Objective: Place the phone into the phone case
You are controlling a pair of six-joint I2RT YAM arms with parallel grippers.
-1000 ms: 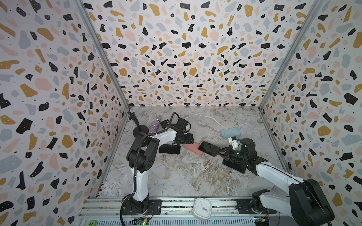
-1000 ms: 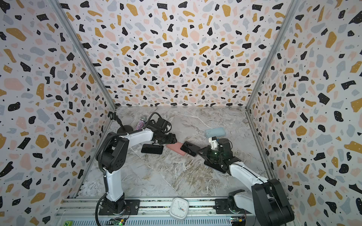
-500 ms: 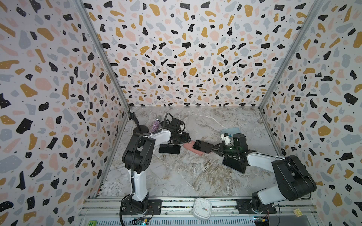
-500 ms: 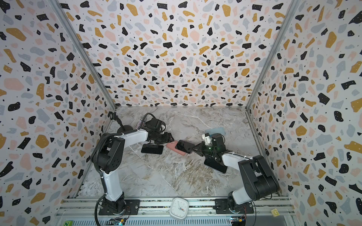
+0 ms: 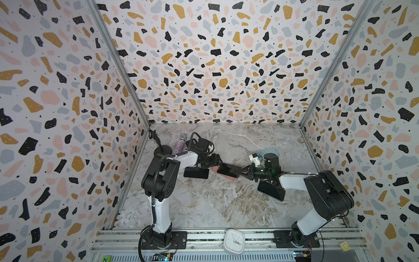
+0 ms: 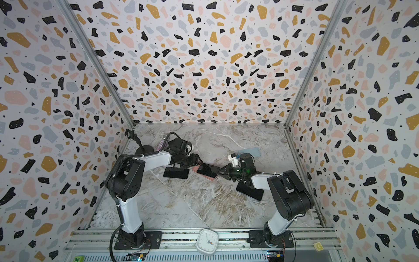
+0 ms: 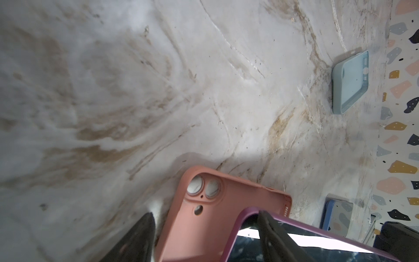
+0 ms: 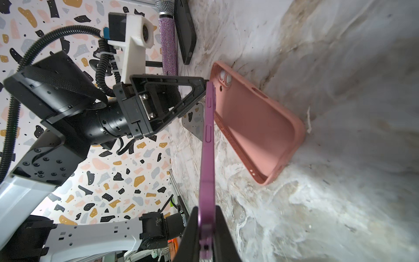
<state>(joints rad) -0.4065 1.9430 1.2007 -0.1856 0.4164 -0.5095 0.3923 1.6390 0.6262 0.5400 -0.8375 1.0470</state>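
Note:
The phone (image 8: 208, 147), purple-edged with a dark screen, is pinched at one end by my right gripper (image 8: 207, 208), which is shut on it. It hangs over the open pink phone case (image 8: 254, 127), which lies on the marble floor, and is apart from the case along most of its length. In both top views the phone (image 5: 227, 170) covers most of the case (image 5: 215, 169). My left gripper (image 7: 205, 214) stands open at the case's camera-hole end. One of its fingers (image 8: 195, 90) meets the phone's far end.
A black phone (image 5: 196, 173) lies by the left arm and a dark one (image 5: 271, 191) under the right arm. A light blue case (image 5: 267, 151) sits behind the right wrist. A glittery microphone (image 5: 180, 145) and its stand (image 5: 163, 149) are at the back left. A clock (image 5: 234, 240) sits on the front rail.
My right gripper has carried the phone leftward until it is over the pink case, and the right arm has swung round. The left gripper has stayed at the case's end.

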